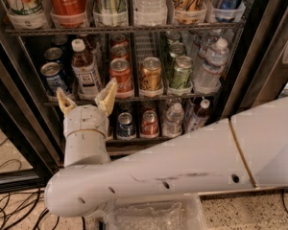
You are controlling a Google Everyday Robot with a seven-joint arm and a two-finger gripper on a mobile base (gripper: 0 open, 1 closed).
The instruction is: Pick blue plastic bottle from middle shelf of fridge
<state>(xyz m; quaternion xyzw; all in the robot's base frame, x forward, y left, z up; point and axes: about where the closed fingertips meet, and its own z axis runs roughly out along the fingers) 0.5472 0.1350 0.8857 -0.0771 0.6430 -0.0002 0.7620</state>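
Claw [86,98] spread wide, empty, just before the small white-capped plastic bottle of amber liquid [85,72], upright on the dark wire middle shelf [182,95]. I judge reach, grasp and pull-out not yet done.

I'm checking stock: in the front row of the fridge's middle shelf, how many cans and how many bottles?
Cans: 4 (blue-and-silver metal can, red Coca-Cola can, gold can, green can)
Bottles: 2 (small white-capped plastic bottle of amber-brown liquid, clear ribbed plastic water bottle)
Total: 6
White pincer, open, low in front of that small bottle.
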